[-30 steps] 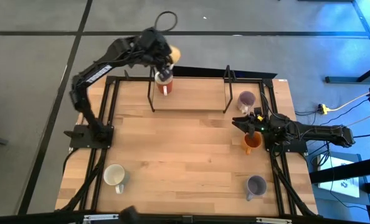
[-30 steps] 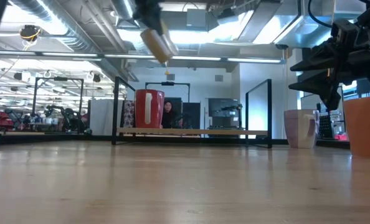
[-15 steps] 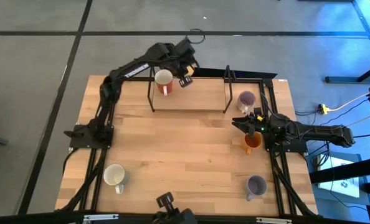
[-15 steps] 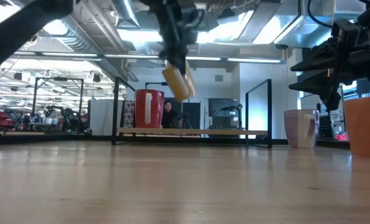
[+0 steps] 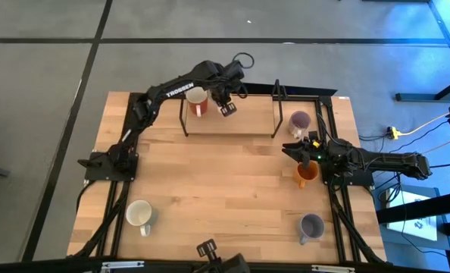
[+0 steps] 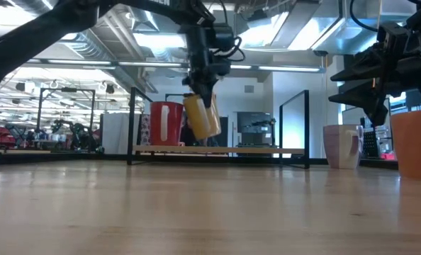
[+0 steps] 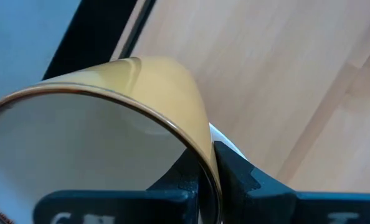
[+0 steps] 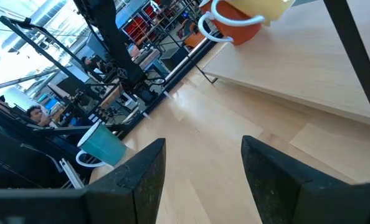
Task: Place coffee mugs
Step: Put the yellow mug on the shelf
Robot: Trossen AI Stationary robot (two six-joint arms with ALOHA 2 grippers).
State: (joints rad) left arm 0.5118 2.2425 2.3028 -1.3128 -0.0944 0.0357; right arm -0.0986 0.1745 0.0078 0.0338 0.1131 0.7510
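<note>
Left gripper (image 6: 205,106), near the top centre of the high view over the raised rack (image 5: 229,135), is clamped on the rim of a yellow mug (image 6: 202,117), which I see hanging tilted just beside the red mug (image 5: 198,99) standing on that rack. My right gripper (image 5: 295,149) waits at the right edge with its fingers (image 8: 141,174) spread apart, beside the orange mug (image 5: 306,174). Pale purple mugs sit upper right (image 5: 299,120) and lower right (image 5: 311,225); a teal mug (image 5: 140,215) sits lower left.
</note>
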